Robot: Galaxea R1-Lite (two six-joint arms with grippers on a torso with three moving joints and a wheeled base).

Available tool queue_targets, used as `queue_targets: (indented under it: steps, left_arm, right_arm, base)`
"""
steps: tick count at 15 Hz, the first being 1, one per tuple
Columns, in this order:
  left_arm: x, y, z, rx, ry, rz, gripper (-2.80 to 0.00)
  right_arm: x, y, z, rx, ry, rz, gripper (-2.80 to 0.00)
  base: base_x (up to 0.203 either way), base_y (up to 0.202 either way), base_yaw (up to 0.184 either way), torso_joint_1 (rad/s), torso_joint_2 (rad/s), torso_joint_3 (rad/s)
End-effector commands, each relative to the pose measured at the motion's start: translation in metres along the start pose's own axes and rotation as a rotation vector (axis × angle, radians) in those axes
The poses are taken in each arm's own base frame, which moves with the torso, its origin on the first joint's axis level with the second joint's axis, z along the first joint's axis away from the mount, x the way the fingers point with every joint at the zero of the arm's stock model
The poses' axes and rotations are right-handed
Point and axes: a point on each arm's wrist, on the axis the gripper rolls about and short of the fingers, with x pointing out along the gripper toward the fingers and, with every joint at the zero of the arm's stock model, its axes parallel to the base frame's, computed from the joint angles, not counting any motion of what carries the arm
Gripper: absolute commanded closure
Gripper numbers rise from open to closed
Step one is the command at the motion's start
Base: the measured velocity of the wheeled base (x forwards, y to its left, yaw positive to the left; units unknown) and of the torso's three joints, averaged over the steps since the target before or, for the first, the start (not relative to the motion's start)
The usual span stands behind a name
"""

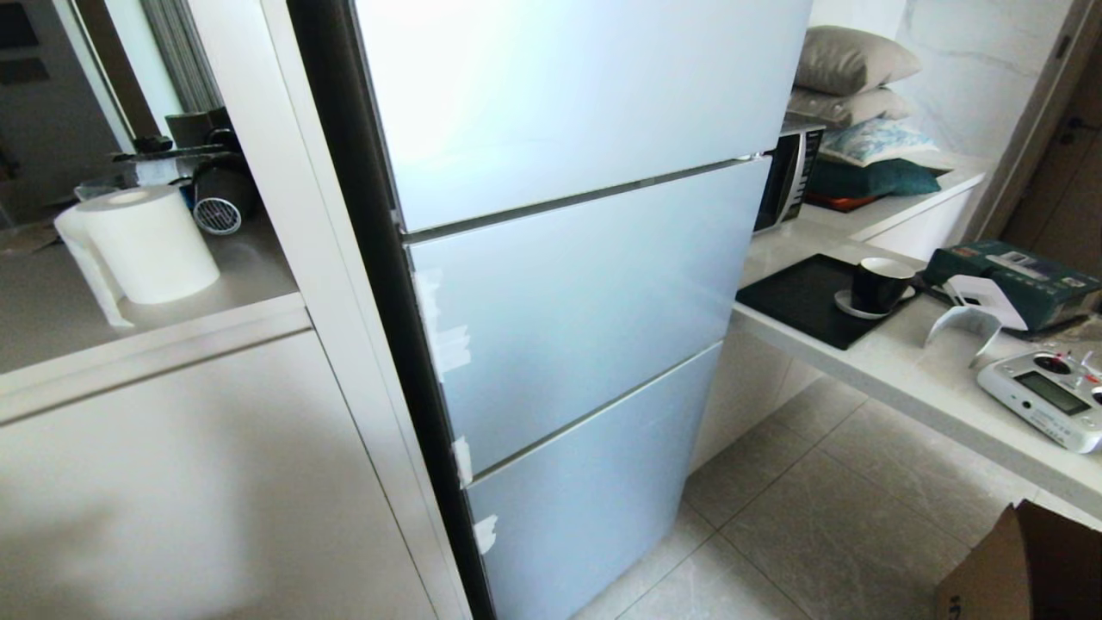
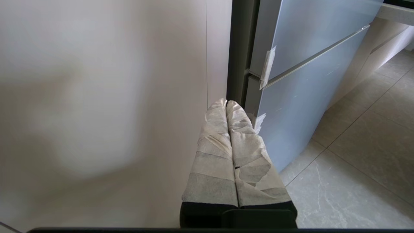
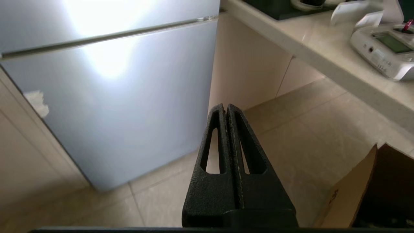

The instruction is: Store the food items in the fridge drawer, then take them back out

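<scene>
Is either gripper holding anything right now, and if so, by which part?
Nothing is held. The left gripper and the right gripper are both shut with nothing between their fingers, hanging in front of the closed fridge.

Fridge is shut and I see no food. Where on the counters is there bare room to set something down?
Left counter: bare patch to the left of the paper roll; clutter sits behind it. Right counter: crowded by black mat with cup, green box and white controller; only the strip along its front edge is bare.
</scene>
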Motion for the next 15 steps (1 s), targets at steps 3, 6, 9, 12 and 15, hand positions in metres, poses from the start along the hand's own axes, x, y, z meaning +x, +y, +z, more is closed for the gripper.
queue_targets:
  steps: [3,6,9,12,15]
  left_arm:
    - [0.0,0.0,0.0,0.05,0.001,-0.011,0.0]
    - [-0.005,-0.002,0.039,-0.007,-0.118,-0.1,0.0]
    - [0.026,-0.002,0.089,-0.339,-0.004,-0.149,0.0]
    - [0.093,-0.004,0.107,-0.632,0.151,-0.159,0.0]
    - [0.157,-0.006,0.097,-0.77,0.268,-0.143,0.0]
  right_arm:
    - [-0.002,0.0,-0.003,-0.001,-0.018,-0.004,0.0]
    - [-0.002,0.0,-0.003,-0.001,-0.018,-0.004,0.0]
    - [-0.002,0.0,-0.003,-0.002,-0.018,-0.004,0.0]
    - [-0.002,0.0,-0.003,-0.001,-0.018,-0.004,0.0]
    - [-0.002,0.0,-0.003,-0.001,-0.018,-0.004,0.0]
  base:
    - [0.0,0.0,0.0,0.0,0.0,0.0]
    - [0.0,0.0,0.0,0.0,0.0,0.0]
    - [0.0,0.0,0.0,0.0,0.0,0.0]
    - [0.0,0.0,0.0,0.0,0.0,0.0]
    - [0.0,0.0,0.0,0.0,0.0,0.0]
